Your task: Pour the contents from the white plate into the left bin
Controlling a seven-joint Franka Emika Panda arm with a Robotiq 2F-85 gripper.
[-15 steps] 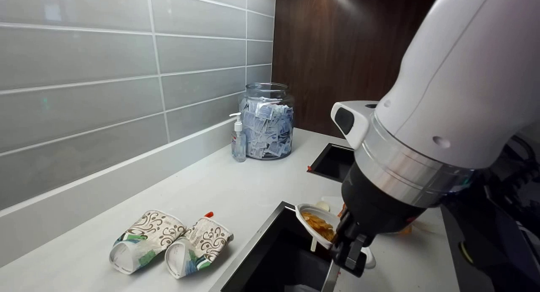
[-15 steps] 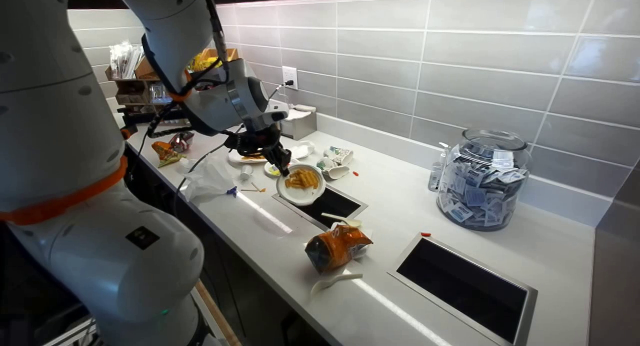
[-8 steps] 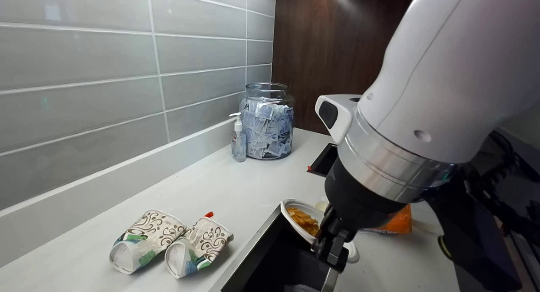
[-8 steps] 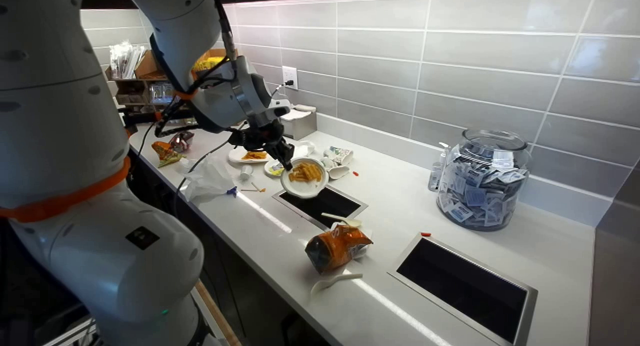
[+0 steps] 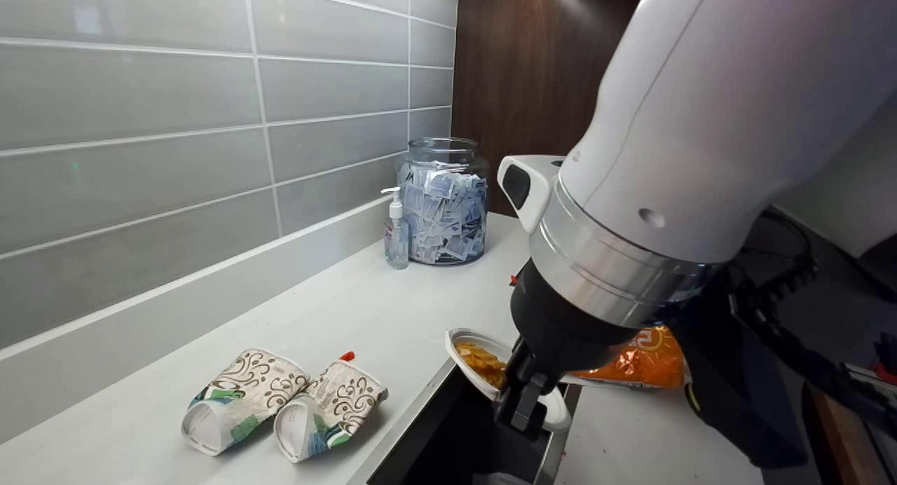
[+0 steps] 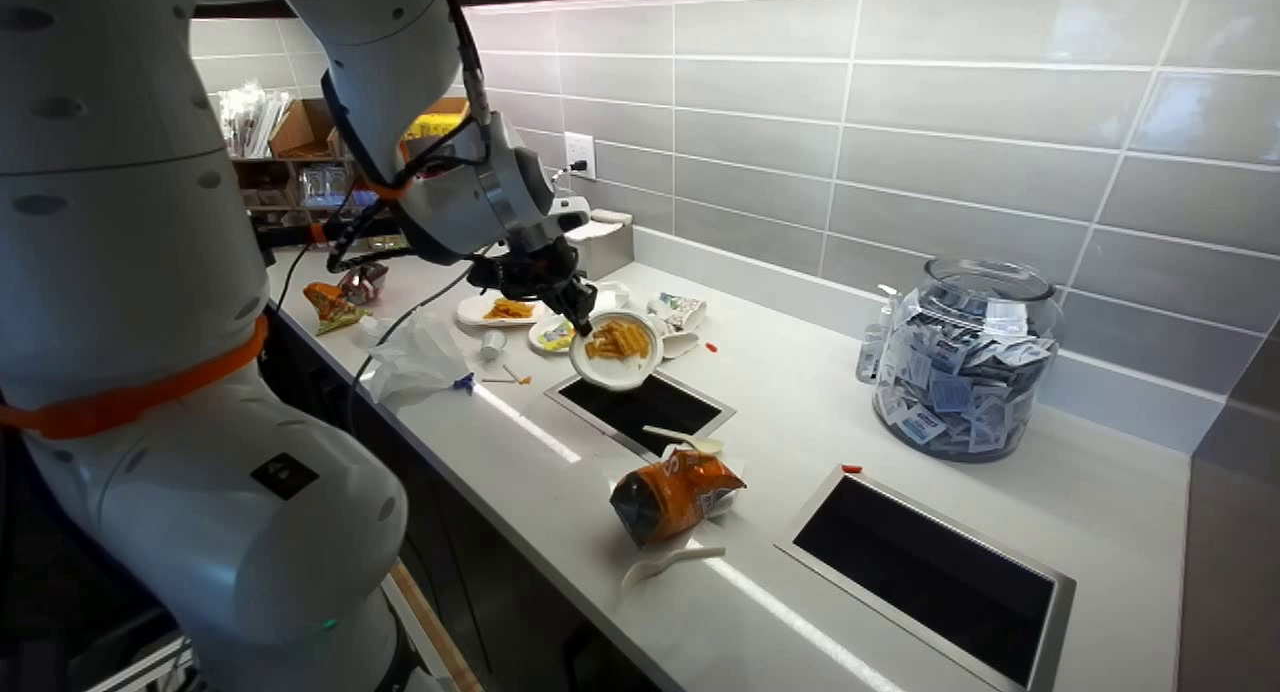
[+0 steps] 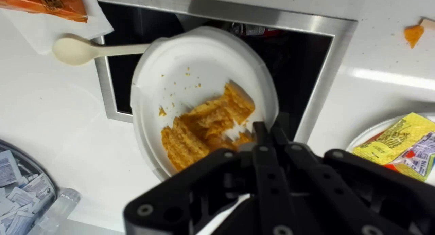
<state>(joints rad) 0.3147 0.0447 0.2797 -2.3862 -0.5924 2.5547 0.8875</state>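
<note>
the round, shallow-rimmed white plate (image 7: pixel 183 58) is held tilted at the tip of the black two-fingered gripper (image 7: pixel 268 126), whose fingers (image 7: pixel 266 160) are pinched close together on its rim. golden-orange chips (image 7: pixel 210 123) lie heaped on the plate just ahead of the fingertips, with crumbs (image 7: pixel 162 111) scattered farther from them. beneath plate and gripper is the left bin (image 7: pixel 325 82), a dark rectangular opening with a brushed-steel edge. past the plate from the gripper, a cream-coloured spoon (image 7: pixel 76 51) lies across that edge, its handle reaching over the opening and its bowl over the white counter (image 7: pixel 61 112). just beyond the spoon is an orange foil snack bag (image 7: pixel 64 4), overlapping a white paper napkin (image 7: pixel 40 26). right of the gripper in the wrist view, near it, a white dish (image 7: pixel 368 129) bears a yellow printed packet (image 7: pixel 390 143). left of the gripper in an exterior view, two swirl-patterned paper cups (image 5: pixel 343 401) lie on their sides. well apart from the gripper, in both exterior views, a clear pump bottle (image 5: pixel 396 241) stands beside a clear glass jar (image 5: pixel 441 154) of white-and-blue sachets (image 5: pixel 448 212). a second steel-edged bin (image 6: pixel 1053 632) is also well apart from it.
</note>
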